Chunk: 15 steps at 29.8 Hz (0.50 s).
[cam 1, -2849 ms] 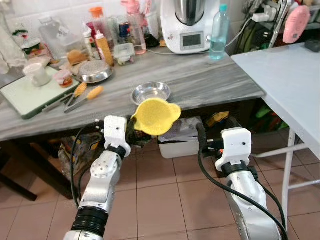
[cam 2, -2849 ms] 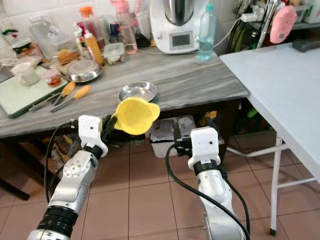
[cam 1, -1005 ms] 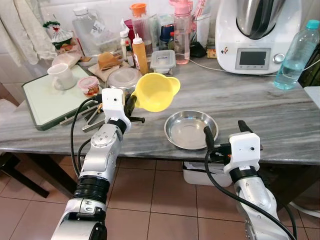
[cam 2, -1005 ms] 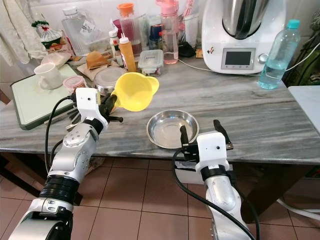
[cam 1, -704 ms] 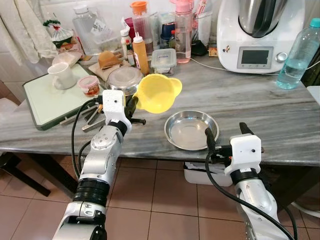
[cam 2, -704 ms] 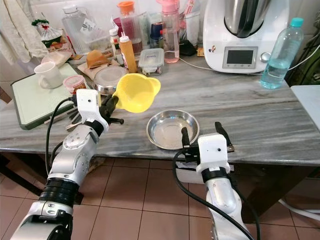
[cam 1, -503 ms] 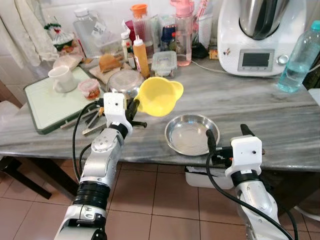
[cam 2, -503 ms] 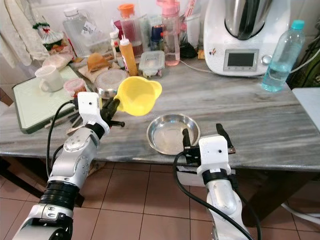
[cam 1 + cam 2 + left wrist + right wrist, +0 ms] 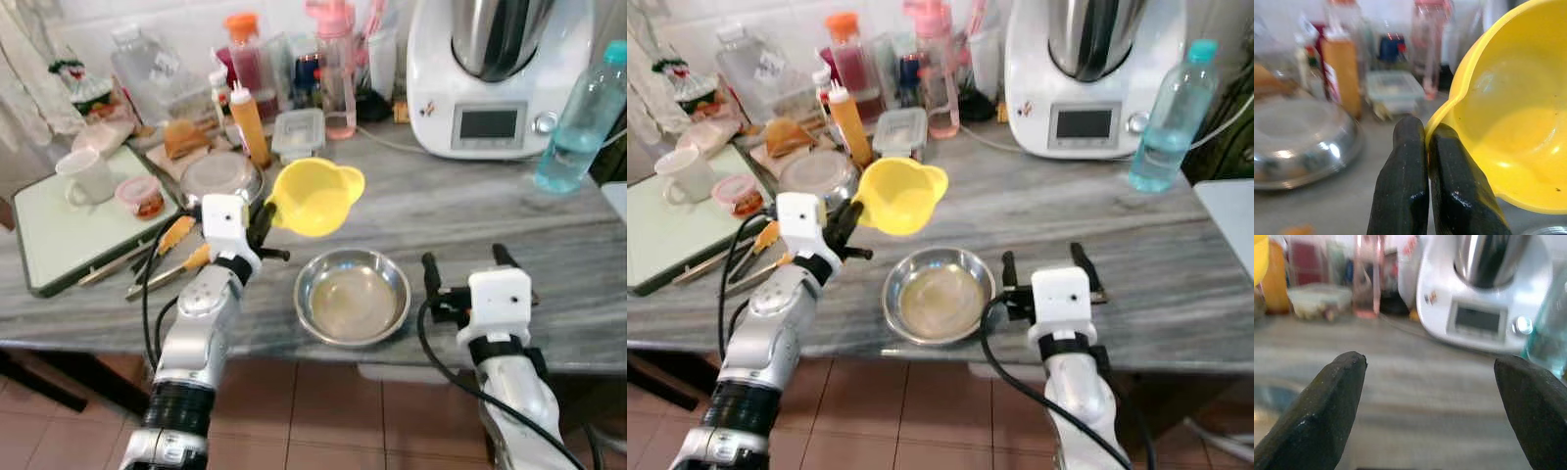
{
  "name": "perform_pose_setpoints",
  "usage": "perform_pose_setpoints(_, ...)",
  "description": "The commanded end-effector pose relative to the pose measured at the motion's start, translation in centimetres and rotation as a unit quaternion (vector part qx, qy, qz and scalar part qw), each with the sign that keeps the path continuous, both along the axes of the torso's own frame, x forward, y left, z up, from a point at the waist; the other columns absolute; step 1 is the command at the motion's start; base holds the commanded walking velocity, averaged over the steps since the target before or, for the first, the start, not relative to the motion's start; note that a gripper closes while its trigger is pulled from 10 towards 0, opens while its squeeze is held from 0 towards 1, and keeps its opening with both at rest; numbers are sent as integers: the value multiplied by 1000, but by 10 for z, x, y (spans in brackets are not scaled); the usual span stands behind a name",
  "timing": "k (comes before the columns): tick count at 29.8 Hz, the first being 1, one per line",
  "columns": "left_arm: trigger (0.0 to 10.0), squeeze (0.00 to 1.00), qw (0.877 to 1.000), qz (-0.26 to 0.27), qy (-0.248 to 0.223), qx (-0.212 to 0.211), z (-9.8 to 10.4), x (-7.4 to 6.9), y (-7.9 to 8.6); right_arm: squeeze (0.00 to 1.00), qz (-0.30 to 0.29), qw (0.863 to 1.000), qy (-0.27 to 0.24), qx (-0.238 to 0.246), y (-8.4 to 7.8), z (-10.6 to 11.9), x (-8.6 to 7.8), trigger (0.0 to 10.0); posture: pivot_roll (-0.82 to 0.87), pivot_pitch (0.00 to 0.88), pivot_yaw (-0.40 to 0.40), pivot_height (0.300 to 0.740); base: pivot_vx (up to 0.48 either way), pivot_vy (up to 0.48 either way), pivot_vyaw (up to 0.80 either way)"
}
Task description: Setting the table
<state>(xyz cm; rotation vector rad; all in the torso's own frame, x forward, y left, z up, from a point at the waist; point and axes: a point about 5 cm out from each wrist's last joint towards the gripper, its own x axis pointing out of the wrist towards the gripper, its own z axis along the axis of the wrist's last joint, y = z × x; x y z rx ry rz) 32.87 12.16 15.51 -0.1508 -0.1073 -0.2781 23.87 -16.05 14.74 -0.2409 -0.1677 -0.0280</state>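
Yellow bowl (image 9: 315, 197) – tilted (airborne), steel bowl (image 9: 353, 297) upright

Metal bowl (image 9: 353, 297) sits on the counter (image 9: 509, 225) near its front edge, between both arms. Left end effector (image 9: 263, 223) is left of it, pinching the rim of a cup (image 9: 315, 196) held above the counter, behind-left of the bowl. Right end effector (image 9: 460, 274) is right of the bowl, fingers apart. Kitchen machine (image 9: 495, 73) and water bottle (image 9: 580, 117) back right; cutting board (image 9: 69, 230) with mug (image 9: 83, 174) far left; sauce bottles (image 9: 247, 122) behind the cup.
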Motion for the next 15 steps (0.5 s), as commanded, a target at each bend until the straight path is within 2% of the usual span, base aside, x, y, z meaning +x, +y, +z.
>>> perform_pose_setpoints(1,10000,0,999,29,-13,11,1,-9,19,0,1,1000,0,5,2,1,-2,10000,-107,43,121,740,0,0,0)
perform_pose_setpoints(5,10000,0,999,33,-19,30,0,-19,24,0,-2,1000,1,2,0,0,-4,10000,-104,46,120,740,0,0,0)
perform_pose_setpoints(6,10000,0,999,35,-15,34,-2,-23,26,0,-3,1000,2,1,-1,0,-5,10000,-104,46,120,740,0,0,0)
perform_pose_setpoints(7,10000,0,998,36,-1,50,-9,-35,31,0,-5,1000,2,-2,-3,1,-7,10000,-101,48,117,740,0,0,0)
perform_pose_setpoints(12,10000,0,996,33,28,78,-21,-53,38,0,-8,1000,4,-8,-5,1,-11,10000,-97,52,114,740,0,0,0)
perform_pose_setpoints(15,10000,0,995,27,39,93,-24,-54,38,0,-6,1000,8,-10,-5,0,-12,10000,-93,52,113,740,0,0,0)
